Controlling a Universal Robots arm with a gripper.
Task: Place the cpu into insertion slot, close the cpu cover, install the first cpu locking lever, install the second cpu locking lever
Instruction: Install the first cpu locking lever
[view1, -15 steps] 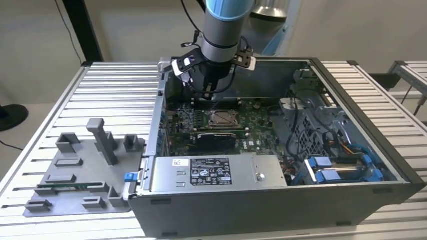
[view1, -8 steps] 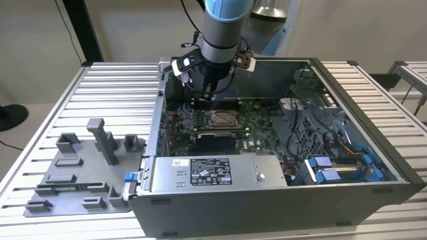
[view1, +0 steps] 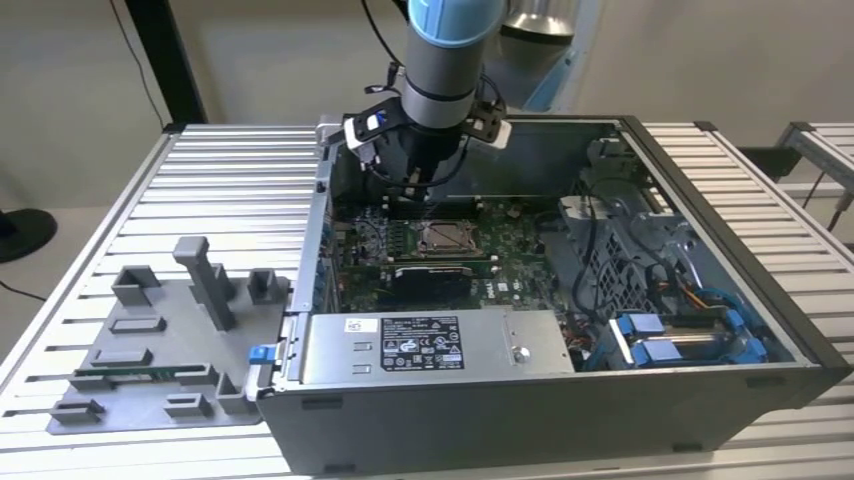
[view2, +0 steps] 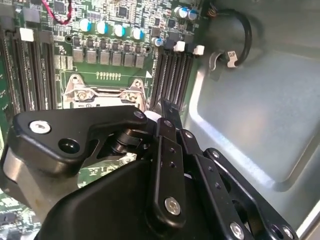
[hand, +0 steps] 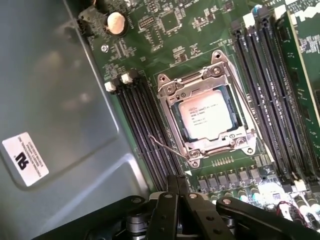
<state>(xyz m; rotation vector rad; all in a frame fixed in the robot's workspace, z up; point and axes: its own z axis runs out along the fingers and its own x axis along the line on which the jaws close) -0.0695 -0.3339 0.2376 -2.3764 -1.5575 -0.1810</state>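
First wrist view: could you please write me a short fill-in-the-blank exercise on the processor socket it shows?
1. The small flat silvery cpu sits in the metal-rimmed square insertion slot on the ___ circuit board.
2. The thin silvery cpu cover framing the chip is ___, not raised.
3. The black gripper near the slot has its jaws ___.
Missing words: green; closed; shut.
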